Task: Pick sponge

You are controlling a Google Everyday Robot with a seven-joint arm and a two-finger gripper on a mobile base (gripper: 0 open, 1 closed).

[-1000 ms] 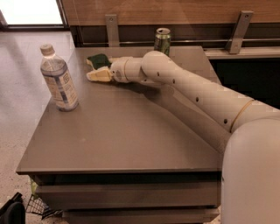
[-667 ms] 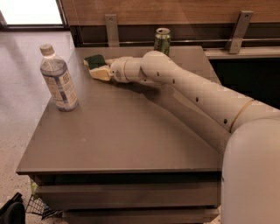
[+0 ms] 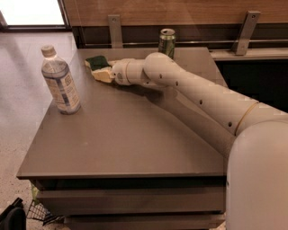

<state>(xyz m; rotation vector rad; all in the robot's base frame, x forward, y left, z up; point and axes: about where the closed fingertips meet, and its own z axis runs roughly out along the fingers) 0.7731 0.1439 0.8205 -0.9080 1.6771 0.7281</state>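
table (image 3: pixel 112 148): holds bottle, sponge, can
bottle (image 3: pixel 60 83): upright, left side of table, near left edge
sponge (image 3: pixel 95 61): far part of table, behind and right of bottle
can (image 3: pixel 166 42): upright at far edge, right of sponge
gripper (image 3: pixel 103 74): low over table, closed on sponge from its right side
arm (image 3: pixel 202 96): from right foreground across table towards sponge

Matt grey tabletop (image 3: pixel 126 134), smooth plastic arm (image 3: pixel 198 94) whose foam-padded jaws sit at the rough green-topped sponge (image 3: pixel 95 61).

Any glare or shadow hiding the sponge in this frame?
Camera view: the bright opening top left is blown out; the arm shades the table beneath it; the sponge is evenly lit, the gripper closed on its right end.
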